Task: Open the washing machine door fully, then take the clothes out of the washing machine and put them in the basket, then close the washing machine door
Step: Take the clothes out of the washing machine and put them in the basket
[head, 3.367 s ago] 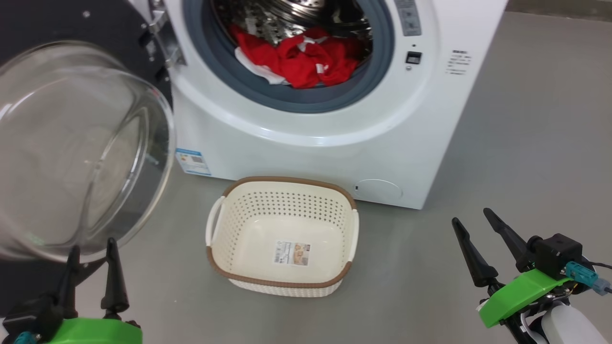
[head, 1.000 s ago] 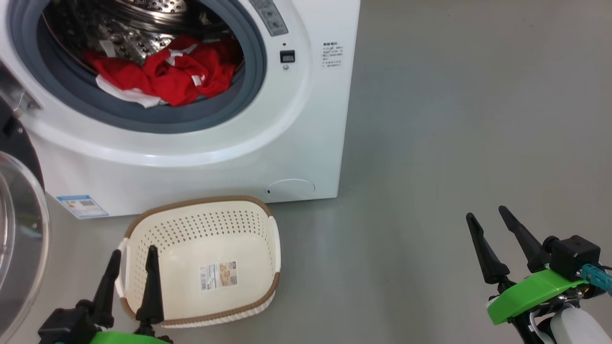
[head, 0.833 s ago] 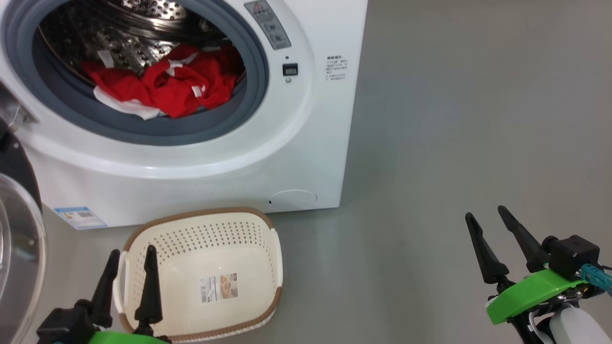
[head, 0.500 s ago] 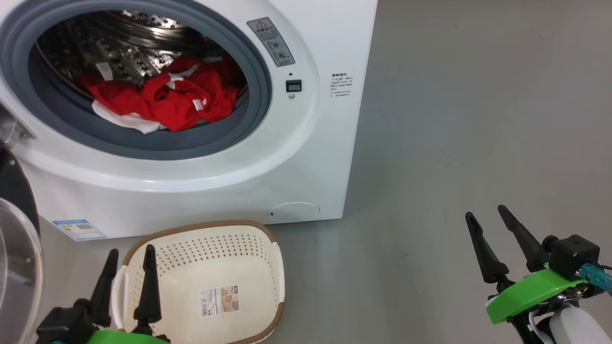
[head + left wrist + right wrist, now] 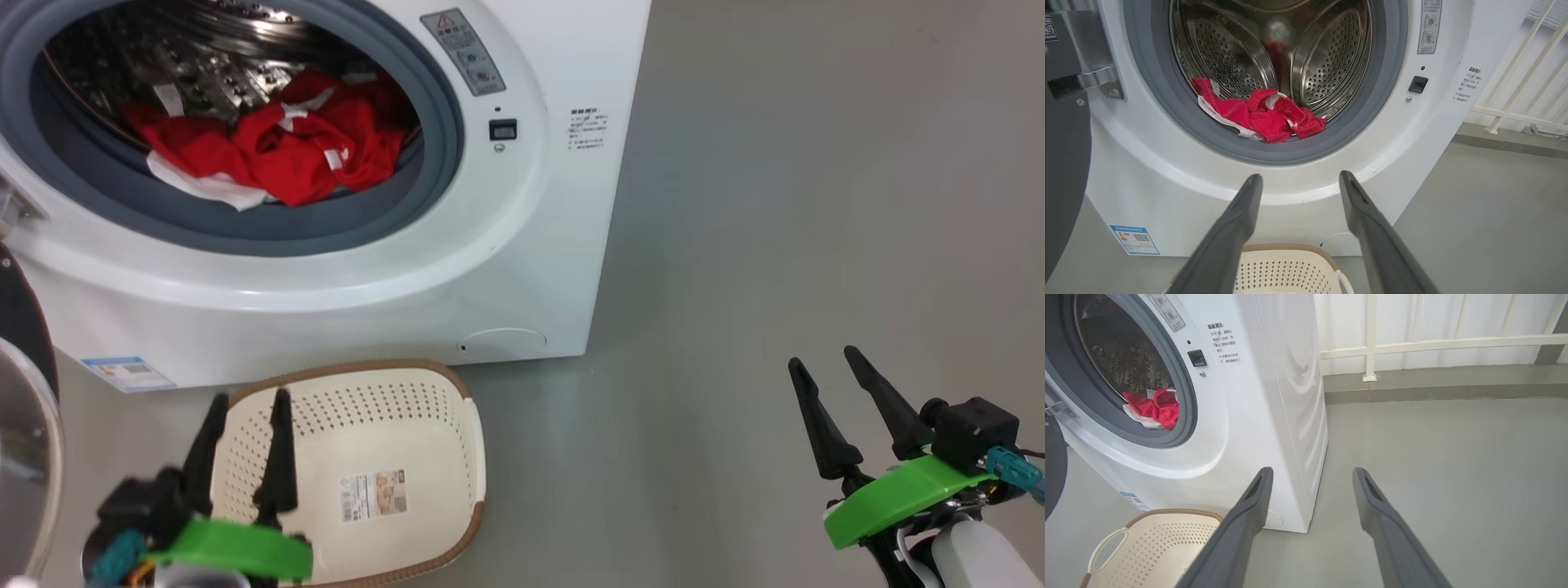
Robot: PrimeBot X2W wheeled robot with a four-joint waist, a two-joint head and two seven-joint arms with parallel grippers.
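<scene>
Door (image 5: 20, 425) stands open, clothes (image 5: 277, 155) lying in the drum (image 5: 163, 57), basket (image 5: 351, 371) empty; left pincer (image 5: 251, 398) and right pincer (image 5: 822, 358) gape wide, holding nothing.

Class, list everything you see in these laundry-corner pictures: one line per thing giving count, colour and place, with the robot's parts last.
washing machine: one, white, on the floor
door: one, black rim with clear glass, swung open at the head view's left edge
drum: one, perforated steel, inside the machine
clothes: one bundle, red with white, at the drum's front
basket: one, cream with brown rim, on the floor before the machine
paper label: one, pale, inside the basket
blue label: one, machine's lower front
railing: one, white, beyond the machine
floor: grey
left gripper: dark fingers, open, over the basket
right gripper: dark fingers, open, over bare floor
</scene>
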